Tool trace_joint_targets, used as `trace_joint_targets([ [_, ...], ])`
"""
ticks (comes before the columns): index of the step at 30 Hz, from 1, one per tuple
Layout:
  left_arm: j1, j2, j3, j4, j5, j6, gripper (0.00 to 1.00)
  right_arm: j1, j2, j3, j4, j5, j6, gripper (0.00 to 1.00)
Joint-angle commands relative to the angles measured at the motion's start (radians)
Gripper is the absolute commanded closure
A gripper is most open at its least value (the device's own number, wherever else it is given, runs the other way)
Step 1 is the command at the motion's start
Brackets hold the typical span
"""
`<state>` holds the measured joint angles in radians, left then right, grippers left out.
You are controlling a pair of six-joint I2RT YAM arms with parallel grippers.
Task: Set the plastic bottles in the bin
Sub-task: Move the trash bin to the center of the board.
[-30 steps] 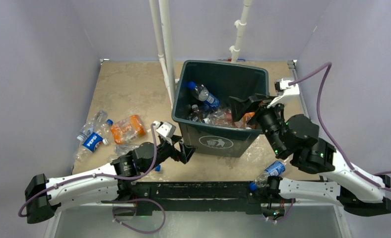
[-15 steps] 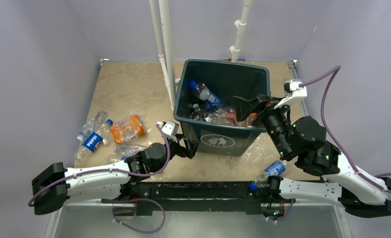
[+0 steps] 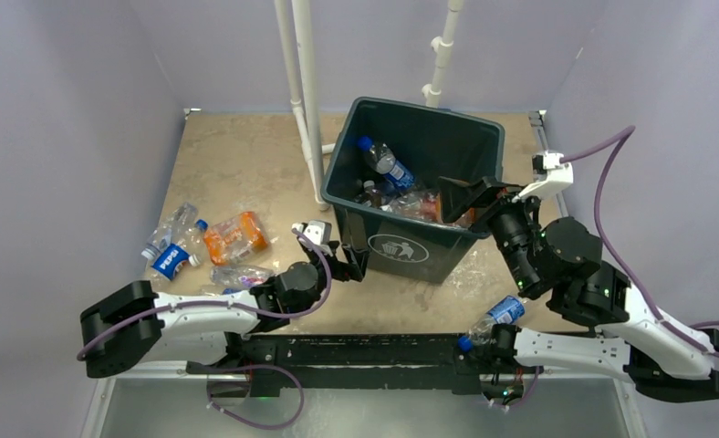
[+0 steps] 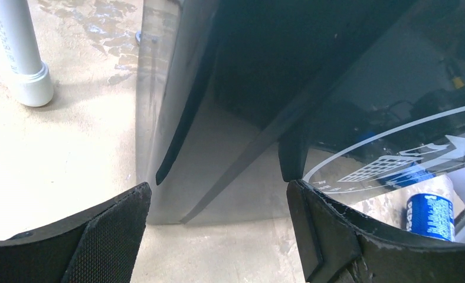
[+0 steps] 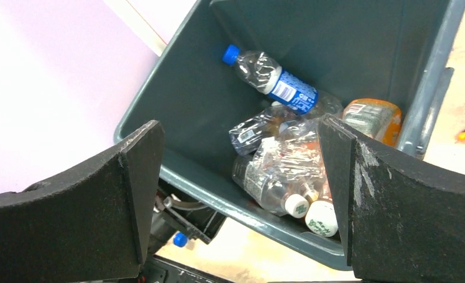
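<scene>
The dark green-grey bin [image 3: 447,257] stands at the table's middle back, turned a little, trash symbol facing me. Several plastic bottles lie inside: a blue-capped, blue-labelled one [image 5: 271,79], an orange one [image 5: 373,118] and crushed clear ones with white caps [image 5: 283,171]. My left gripper [image 3: 351,262] is open and empty, its jaws either side of the bin's near left corner [image 4: 177,118]. My right gripper [image 3: 465,196] is open and empty above the bin's right rim [image 5: 242,124]. A Pepsi bottle [image 3: 169,261], an orange bottle [image 3: 234,235] and clear crushed bottles [image 3: 237,274] lie on the left.
White pipes [image 3: 303,82] rise just left of the bin, one foot showing in the left wrist view [image 4: 23,65]. Another bottle [image 3: 499,314] lies by the right arm's base. Purple walls close in the table on three sides.
The left arm has reached forward and right against the bin's near left corner. The bin has slid right and turned. The right gripper has shifted slightly right, still open.
</scene>
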<state>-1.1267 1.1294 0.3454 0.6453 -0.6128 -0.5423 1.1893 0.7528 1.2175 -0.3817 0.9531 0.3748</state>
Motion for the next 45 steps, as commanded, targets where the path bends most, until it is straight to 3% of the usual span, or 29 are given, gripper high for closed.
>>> trace_joint_targets([
  [1,0.002,0.079,0.053,0.086,-0.086,-0.01,0.15,0.001,-0.026,0.004,0.074,-0.08,-0.005,0.01],
  [6,0.002,0.146,0.102,0.11,-0.112,0.015,0.14,0.001,-0.069,-0.001,0.137,-0.34,-0.099,0.02],
  [14,0.002,0.207,0.135,0.152,-0.131,0.043,0.13,0.001,0.039,0.057,-0.003,-0.673,-0.135,0.08],
  [19,0.002,0.158,0.128,0.115,-0.142,0.039,0.12,0.001,0.037,0.014,0.047,-0.856,-0.175,0.16],
  [26,0.002,-0.188,0.13,-0.25,-0.205,-0.021,0.04,0.001,0.072,-0.04,0.101,-0.962,-0.203,0.22],
  [33,0.003,-0.5,0.231,-0.775,-0.302,-0.124,0.02,0.002,0.079,-0.141,0.181,-1.008,-0.207,0.28],
  [41,0.002,-0.648,0.349,-1.14,-0.452,-0.288,0.02,0.001,0.175,-0.269,0.287,-1.007,-0.183,0.37],
  [45,0.002,-0.656,0.407,-1.383,-0.554,-0.491,0.01,0.002,0.239,-0.344,0.359,-0.983,-0.155,0.39],
])
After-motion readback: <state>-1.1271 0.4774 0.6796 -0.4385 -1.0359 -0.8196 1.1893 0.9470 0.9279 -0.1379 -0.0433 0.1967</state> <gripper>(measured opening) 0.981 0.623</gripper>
